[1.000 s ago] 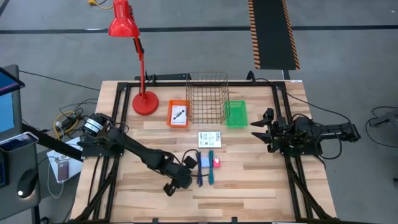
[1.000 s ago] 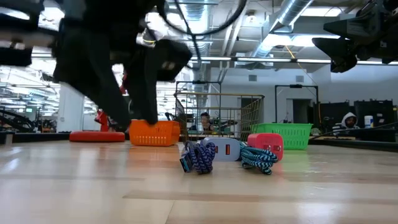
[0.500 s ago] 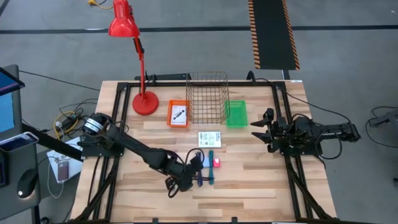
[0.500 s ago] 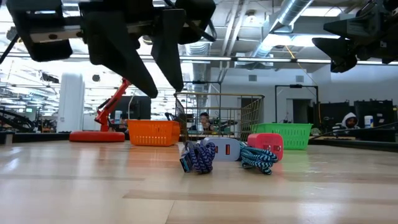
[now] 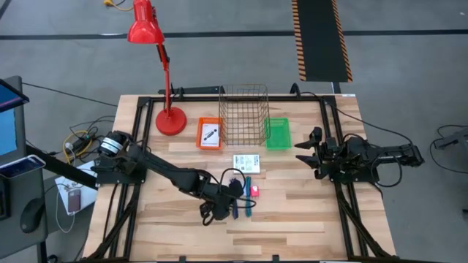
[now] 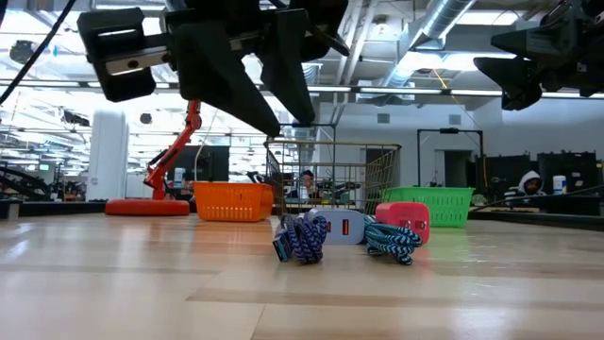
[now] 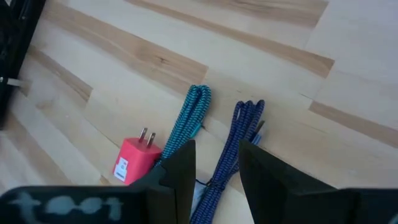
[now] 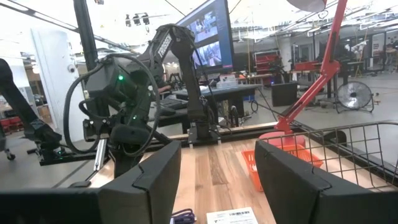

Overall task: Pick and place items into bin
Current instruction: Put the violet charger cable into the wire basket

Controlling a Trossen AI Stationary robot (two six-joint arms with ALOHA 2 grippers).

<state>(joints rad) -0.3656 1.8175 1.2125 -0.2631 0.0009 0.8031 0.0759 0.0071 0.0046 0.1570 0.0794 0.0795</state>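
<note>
A blue braided cable (image 7: 239, 137) and a teal braided cable (image 7: 189, 118) lie side by side on the table, with a pink-red plug block (image 7: 137, 163) beside the teal one. In the low view a pale blue-grey block (image 6: 342, 227) sits between the cable bundles. A white printed card (image 5: 246, 162) lies flat, farther back. My left gripper (image 5: 232, 193) hangs open above the cables, its fingers (image 7: 180, 171) either side of the blue cable and well above it (image 6: 286, 127). My right gripper (image 5: 308, 151) waits open at the table's right, raised.
A wire basket (image 5: 243, 115) stands at the far middle. An orange bin (image 5: 210, 134) holding a card is on its left, a green bin (image 5: 278, 134) on its right. A red desk lamp (image 5: 170, 117) stands far left. Bare wood lies near the front edge.
My left gripper has moved toward the table's right, from beside the cables to over them, and now covers the blue-grey block in the high view. It has stayed open and raised. The items and my right arm have not moved.
</note>
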